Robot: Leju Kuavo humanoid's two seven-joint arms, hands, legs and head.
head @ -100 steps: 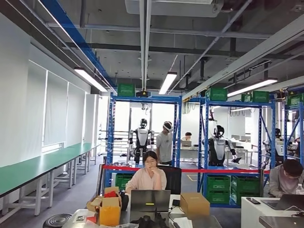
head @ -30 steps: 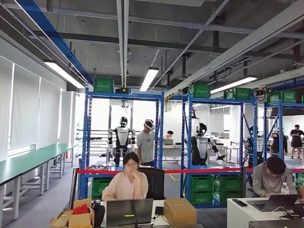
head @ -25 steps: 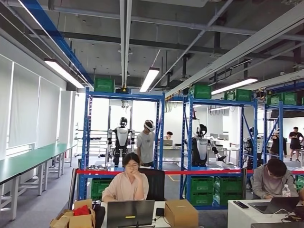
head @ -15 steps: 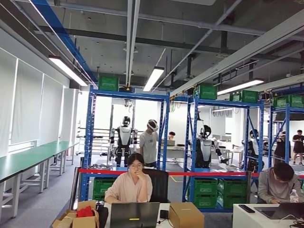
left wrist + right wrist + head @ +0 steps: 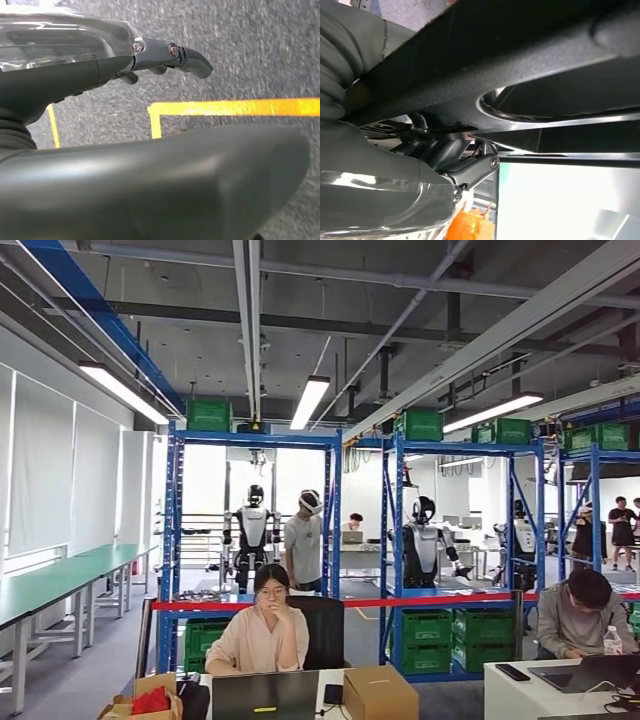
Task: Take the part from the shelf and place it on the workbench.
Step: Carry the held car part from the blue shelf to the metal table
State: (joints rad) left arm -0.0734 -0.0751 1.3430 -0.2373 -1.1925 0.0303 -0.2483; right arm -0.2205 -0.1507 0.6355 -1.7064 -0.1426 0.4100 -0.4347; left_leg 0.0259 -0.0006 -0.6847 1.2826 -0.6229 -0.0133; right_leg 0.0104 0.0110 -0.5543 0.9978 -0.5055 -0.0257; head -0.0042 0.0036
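In the right wrist view my right hand (image 5: 395, 185) holds a black textured part (image 5: 531, 65) with a metal-rimmed round hole; the part lies across the fingers (image 5: 474, 170) and hides most of them. My left hand (image 5: 113, 65) hangs over grey floor with its fingers (image 5: 188, 55) stretched out and nothing in them. A long green-topped workbench (image 5: 68, 575) runs along the left wall in the head view. Blue shelf racks (image 5: 173, 540) stand straight ahead.
A person (image 5: 260, 635) sits at a desk with a laptop (image 5: 264, 695) and a cardboard box (image 5: 380, 695) right in front. Red tape (image 5: 377, 600) spans the racks. Another seated person (image 5: 585, 615) is at a white desk (image 5: 528, 690). Yellow floor lines (image 5: 226, 107) lie below.
The whole head picture has slid left and swayed since the earlier frames, so the camera has moved. The people and racks keep their places relative to each other.
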